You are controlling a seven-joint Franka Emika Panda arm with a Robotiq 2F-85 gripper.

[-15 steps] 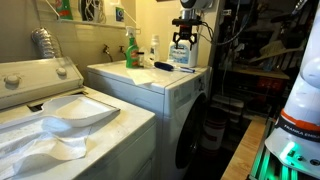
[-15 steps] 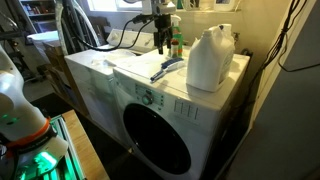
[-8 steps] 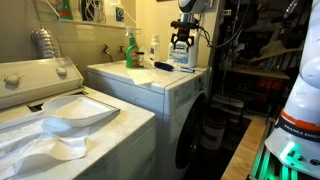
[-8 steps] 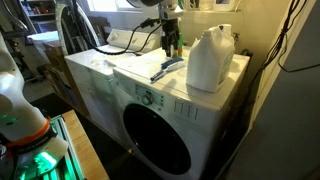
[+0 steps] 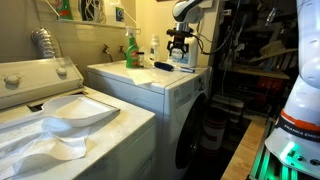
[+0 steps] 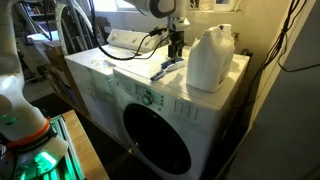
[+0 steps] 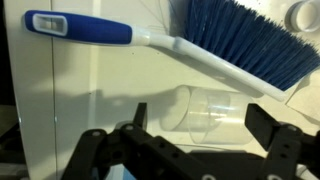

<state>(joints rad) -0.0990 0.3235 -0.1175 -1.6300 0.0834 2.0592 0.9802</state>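
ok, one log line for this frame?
gripper: open, empty | position: above brush on front-loader top | contact: none visible | nearby: white jug

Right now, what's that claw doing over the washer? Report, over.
Gripper open, hovering above the blue brush. Brush lying flat on the machine top. Clear cup lying close beside it, under the jaws.
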